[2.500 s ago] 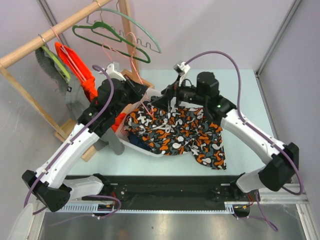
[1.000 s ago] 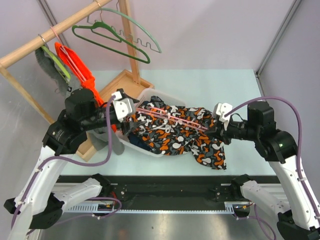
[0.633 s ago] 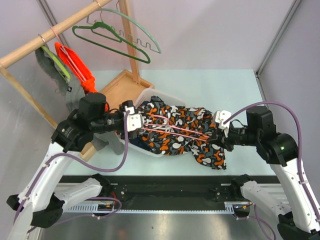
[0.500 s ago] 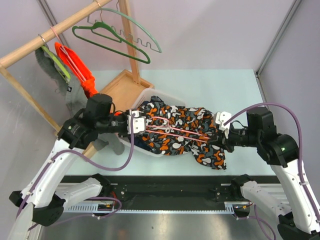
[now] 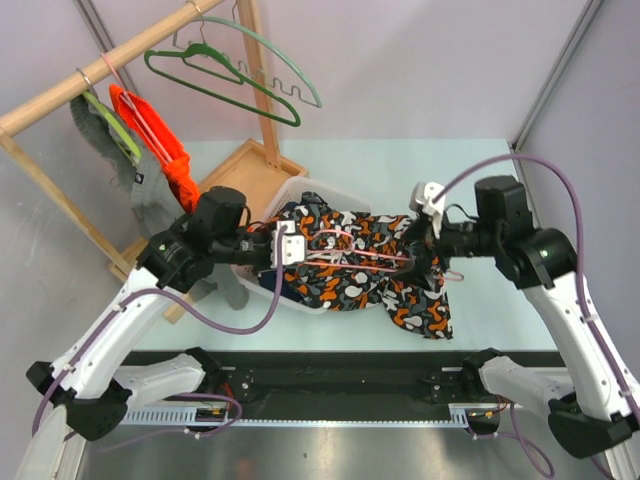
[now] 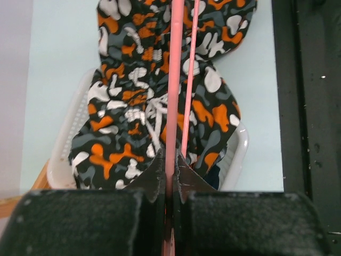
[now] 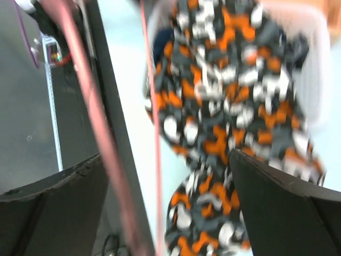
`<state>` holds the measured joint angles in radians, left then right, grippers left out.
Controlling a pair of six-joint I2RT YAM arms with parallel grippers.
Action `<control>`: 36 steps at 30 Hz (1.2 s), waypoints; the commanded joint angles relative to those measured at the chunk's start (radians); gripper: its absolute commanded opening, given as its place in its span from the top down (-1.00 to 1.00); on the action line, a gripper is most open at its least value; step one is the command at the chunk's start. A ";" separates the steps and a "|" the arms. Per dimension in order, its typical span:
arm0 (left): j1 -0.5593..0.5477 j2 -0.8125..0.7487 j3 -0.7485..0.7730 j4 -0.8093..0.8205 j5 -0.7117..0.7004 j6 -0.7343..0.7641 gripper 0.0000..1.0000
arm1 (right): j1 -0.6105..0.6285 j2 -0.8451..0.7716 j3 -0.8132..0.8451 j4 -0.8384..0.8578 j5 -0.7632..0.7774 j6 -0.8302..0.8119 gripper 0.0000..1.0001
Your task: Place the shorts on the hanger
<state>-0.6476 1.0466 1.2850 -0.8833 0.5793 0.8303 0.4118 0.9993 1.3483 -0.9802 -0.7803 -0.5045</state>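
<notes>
left gripper (image 5: 287, 247) is clamped hard on the hanger (image 5: 350, 256). the left wrist view backs that up: both fingers (image 6: 154, 173) are pinched together on one pink wire with no gap showing, and the second wire runs free just beside it. the hanger lies out roughly level between the two arms, stretched across above the shorts (image 5: 375, 275).

at the other end, the right gripper (image 5: 418, 256) sits at the hanger's far tip. its own camera shows the jaws spread wide, fingers (image 7: 53, 208) well apart. a thick, blurred pink wire passes close by one finger, but i cannot tell if it touches. that side is pinching nothing.

the shorts are heaped half in the white basket (image 5: 305, 303). they spill over its right rim onto the pale table (image 5: 480, 180), with one leg trailing toward the near edge. some dark cloth peeks out of the basket beneath them. the pink wires run across the top of the print.

back left, the wooden rack (image 5: 100, 72) carries an orange garment (image 5: 165, 150), grey clothes (image 5: 150, 205), a dark green hanger (image 5: 275, 112) and a pale green hanger (image 5: 300, 63).
</notes>
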 commanded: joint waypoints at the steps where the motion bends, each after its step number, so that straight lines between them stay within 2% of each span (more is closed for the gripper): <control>1: -0.066 0.041 0.011 0.063 0.008 -0.046 0.99 | 0.097 0.105 0.135 0.138 -0.004 0.092 -0.83; 4: -0.084 0.102 0.051 0.038 0.017 -0.086 1.00 | 0.212 0.179 0.190 0.167 0.079 0.072 -0.62; 5: -0.084 0.127 0.060 0.035 0.016 -0.100 0.99 | 0.258 0.196 0.199 0.185 0.091 0.058 -0.48; 7: -0.083 0.148 0.086 0.032 0.014 -0.128 0.99 | 0.285 0.206 0.201 0.202 0.116 0.047 -0.33; 8: -0.083 0.161 0.092 0.029 0.014 -0.135 0.99 | 0.307 0.209 0.196 0.212 0.127 0.041 -0.12; 10: -0.083 0.162 0.096 0.035 0.013 -0.149 0.99 | 0.315 0.217 0.190 0.215 0.141 0.023 0.10; 11: -0.083 0.162 0.094 0.040 0.011 -0.152 0.99 | 0.317 0.217 0.189 0.209 0.144 0.017 0.42; 12: -0.083 0.161 0.093 0.037 0.011 -0.151 0.99 | 0.317 0.217 0.186 0.203 0.150 -0.003 0.61; 13: -0.081 0.164 0.091 0.034 0.011 -0.152 0.99 | 0.317 0.214 0.183 0.192 0.156 -0.011 0.88; 14: -0.081 0.159 0.092 0.030 0.011 -0.151 0.99 | 0.317 0.211 0.175 0.187 0.174 -0.020 0.97; 15: -0.078 0.158 0.091 0.030 0.010 -0.151 0.99 | 0.317 0.200 0.169 0.181 0.182 -0.044 1.00; 16: -0.069 0.156 0.094 0.029 0.011 -0.151 0.86 | 0.314 0.191 0.161 0.173 0.197 -0.057 1.00; 18: -0.049 0.147 0.093 0.043 0.017 -0.167 0.36 | 0.295 0.164 0.135 0.172 0.205 -0.089 1.00; 19: -0.005 0.144 0.094 0.050 0.027 -0.174 -0.09 | 0.282 0.156 0.130 0.166 0.208 -0.098 1.00; 20: 0.020 0.139 0.091 0.061 0.028 -0.181 -0.21 | 0.251 0.148 0.126 0.160 0.210 -0.106 1.00; 23: 0.121 0.139 0.097 0.061 0.018 -0.151 -0.28 | 0.190 0.119 0.118 0.109 0.194 -0.152 1.00; 25: 0.150 0.145 0.097 0.002 -0.008 -0.056 -0.27 | 0.142 0.085 0.111 0.069 0.182 -0.192 1.00; 26: 0.148 0.141 0.073 -0.011 -0.034 0.016 -0.27 | 0.133 0.076 0.109 0.055 0.182 -0.207 1.00; 29: 0.120 0.099 -0.033 0.029 -0.139 0.082 -0.27 | 0.127 0.030 0.083 0.026 0.182 -0.256 1.00; 36: 0.029 0.084 -0.176 0.158 -0.329 0.128 -0.33 | 0.145 0.013 0.045 0.049 0.171 -0.292 1.00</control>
<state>-0.5865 1.1320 1.1488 -0.8131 0.3786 0.8871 0.5423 1.0103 1.4082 -0.9489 -0.5938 -0.7486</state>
